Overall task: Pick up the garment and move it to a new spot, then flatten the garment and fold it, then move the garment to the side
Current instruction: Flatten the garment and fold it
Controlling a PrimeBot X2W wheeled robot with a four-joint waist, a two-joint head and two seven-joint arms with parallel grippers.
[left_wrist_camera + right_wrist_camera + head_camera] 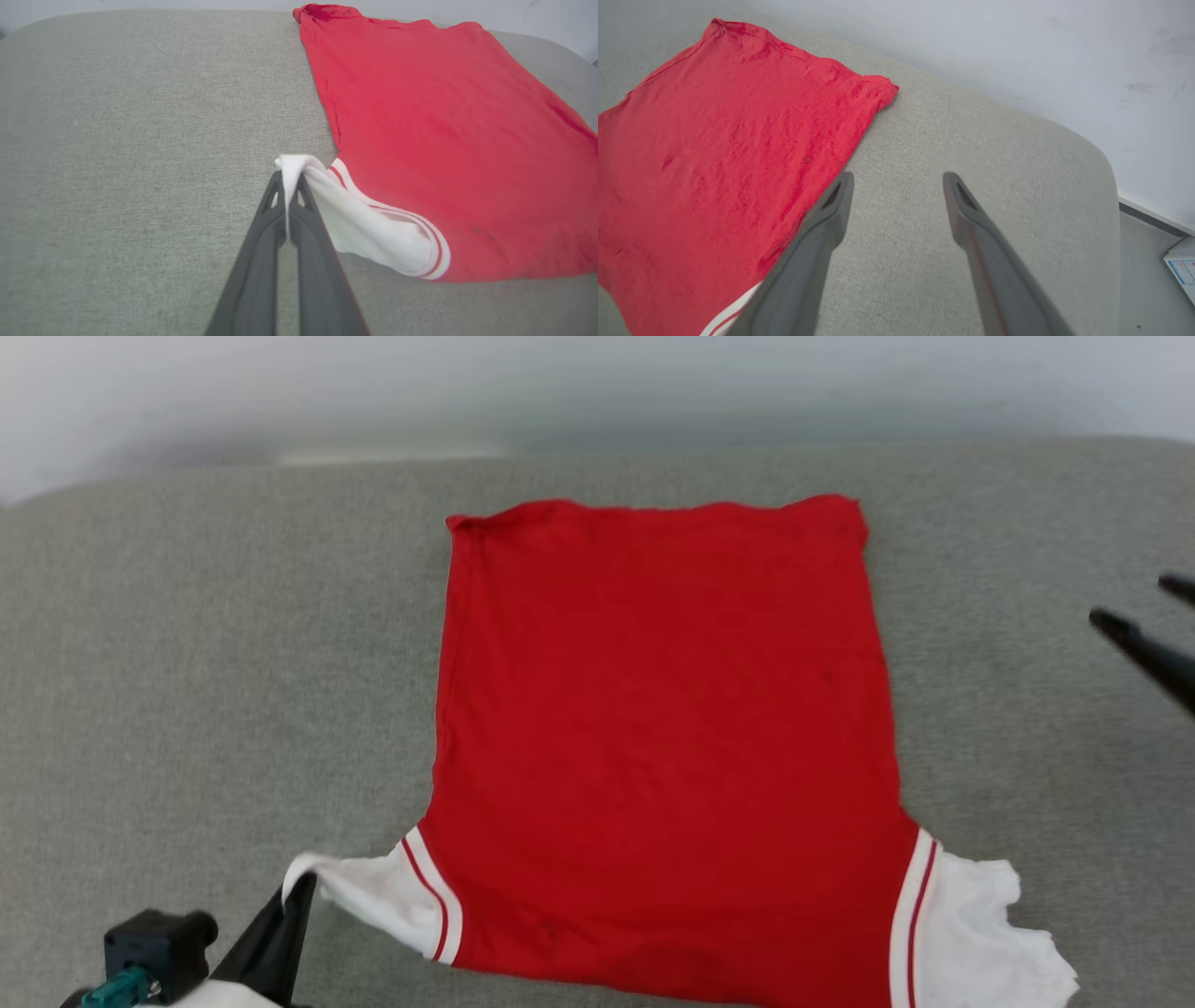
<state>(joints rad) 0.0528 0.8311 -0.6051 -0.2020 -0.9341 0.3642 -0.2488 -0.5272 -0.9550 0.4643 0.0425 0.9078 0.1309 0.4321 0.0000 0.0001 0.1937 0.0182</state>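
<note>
The garment [663,737] lies spread flat on the grey fabric-covered table [187,663], near its middle. The hem is at the far edge and the shoulders are toward the robot. The face turned up is plain red. A white sleeve with red-and-white striped trim sticks out at each near corner.

In the right wrist view a pale box [1183,273] stands on the floor [1143,261] beside the table. It carries a label with blue print that is too small to read.

The left end effector [303,887] comes in low from the near left corner, its fingers pointing up and inward. They are pinched together on the tip of the left sleeve [364,224], and the white cloth is pulled up in a small peak between the dark fingertips [303,186].

The right end effector [1134,602] reaches in from the right edge of the head view, above bare table just beside the garment's right side. Its fingers point toward the cloth. They stand wide apart and hold nothing, which the right wrist view shows plainly [899,179]. The right sleeve [980,924] lies loose and crumpled on the table.
</note>
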